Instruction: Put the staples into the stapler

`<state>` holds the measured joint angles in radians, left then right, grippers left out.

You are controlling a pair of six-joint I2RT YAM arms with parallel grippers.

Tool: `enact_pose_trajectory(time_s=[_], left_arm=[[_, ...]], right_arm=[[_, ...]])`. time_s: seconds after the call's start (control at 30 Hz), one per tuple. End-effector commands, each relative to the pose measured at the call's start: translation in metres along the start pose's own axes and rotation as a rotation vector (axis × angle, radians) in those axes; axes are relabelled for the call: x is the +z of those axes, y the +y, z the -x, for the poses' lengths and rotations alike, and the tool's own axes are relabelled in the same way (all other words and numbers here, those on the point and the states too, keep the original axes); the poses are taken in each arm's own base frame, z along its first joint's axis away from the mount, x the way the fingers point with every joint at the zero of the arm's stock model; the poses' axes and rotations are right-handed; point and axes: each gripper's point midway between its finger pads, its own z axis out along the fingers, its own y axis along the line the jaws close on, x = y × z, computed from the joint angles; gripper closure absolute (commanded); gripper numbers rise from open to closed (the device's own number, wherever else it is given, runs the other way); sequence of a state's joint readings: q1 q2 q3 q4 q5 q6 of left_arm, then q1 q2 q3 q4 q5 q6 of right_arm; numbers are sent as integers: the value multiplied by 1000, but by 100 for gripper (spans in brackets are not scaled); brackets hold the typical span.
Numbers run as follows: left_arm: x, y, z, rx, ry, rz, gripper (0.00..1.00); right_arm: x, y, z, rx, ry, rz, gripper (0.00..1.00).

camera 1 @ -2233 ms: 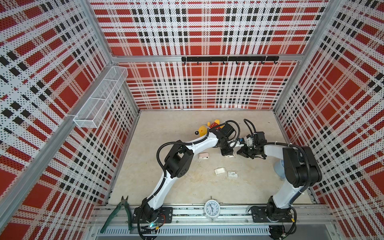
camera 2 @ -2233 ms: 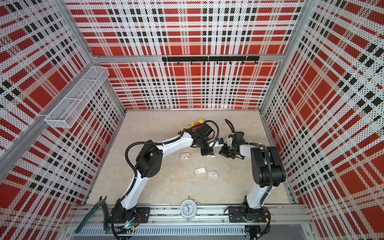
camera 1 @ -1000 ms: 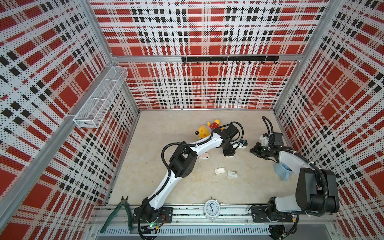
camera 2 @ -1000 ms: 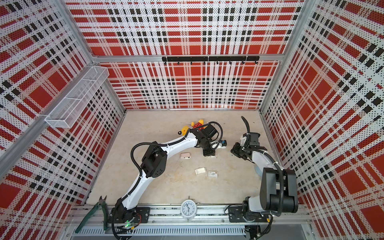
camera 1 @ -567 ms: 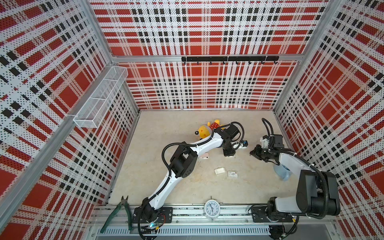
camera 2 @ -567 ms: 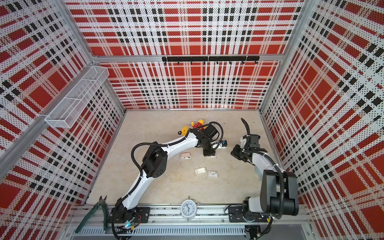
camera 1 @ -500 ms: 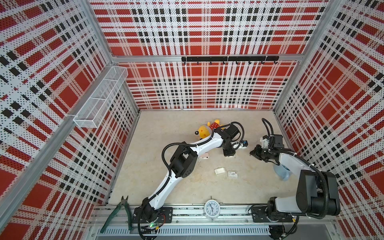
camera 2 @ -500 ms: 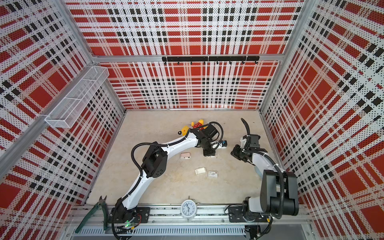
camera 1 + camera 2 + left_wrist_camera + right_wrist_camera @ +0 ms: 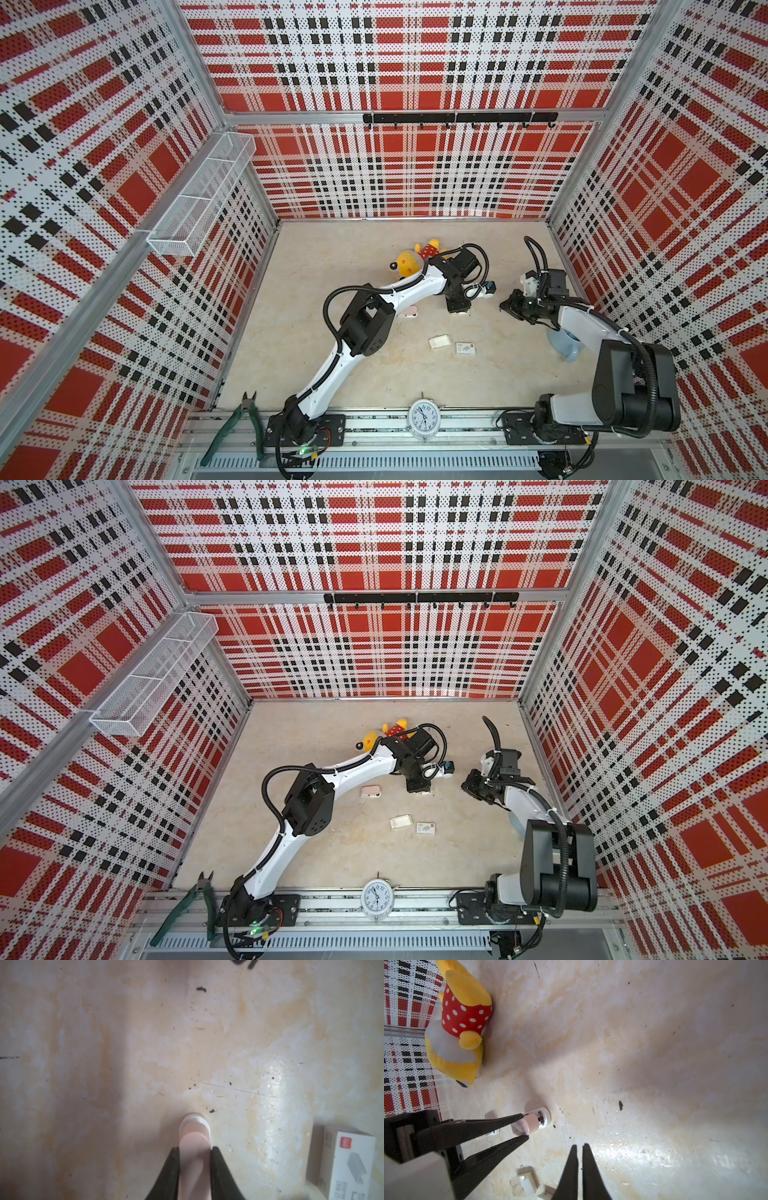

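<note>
Left wrist view is showing the left gripper (image 9: 195, 1148) clamping its two black fingers (image 9: 172, 1169) around a small pale pink plastic stapler (image 9: 195, 1136). The stapler is pointing its white-rimmed end down at the mottled beige tabletop (image 9: 104, 1053) and seems to be touching it. From the right wrist view, that stapler is sitting near a yellow plush toy in a red polka-dot dress (image 9: 463, 1016), on the side facing the arm bases, with a dark metal slot showing in its white end. The right gripper (image 9: 579, 1146) is hovering farther from the toy than the stapler, its slim black tips pressing almost together with nothing visible between them. Farther again from the toy, an opened white cardboard tray (image 9: 523, 1184) and a small white cardboard box with a grey print (image 9: 351, 1167) are lying just beside each other. In a top view, a second pale pink oblong object (image 9: 370, 791) is lying flat, also on the toy's arm-base side. The staples are proving too small for me to pick out.
</note>
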<state>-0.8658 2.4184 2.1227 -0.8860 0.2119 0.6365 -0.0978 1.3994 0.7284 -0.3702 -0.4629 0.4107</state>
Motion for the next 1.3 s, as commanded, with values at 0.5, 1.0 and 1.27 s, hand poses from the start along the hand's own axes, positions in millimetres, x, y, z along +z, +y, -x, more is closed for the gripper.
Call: enact_pose_trajectory(time_s=[0.5, 1.0, 1.27], left_arm=[[-33, -2, -2, 13, 16, 16, 68], [-21, -8, 0, 14, 14, -16, 77], [-6, -13, -2, 45, 42, -33, 84]], right_arm=[[2, 3, 8, -31, -20, 20, 90], [5, 1, 6, -24, -17, 23, 90], [5, 3, 7, -23, -23, 34, 91]])
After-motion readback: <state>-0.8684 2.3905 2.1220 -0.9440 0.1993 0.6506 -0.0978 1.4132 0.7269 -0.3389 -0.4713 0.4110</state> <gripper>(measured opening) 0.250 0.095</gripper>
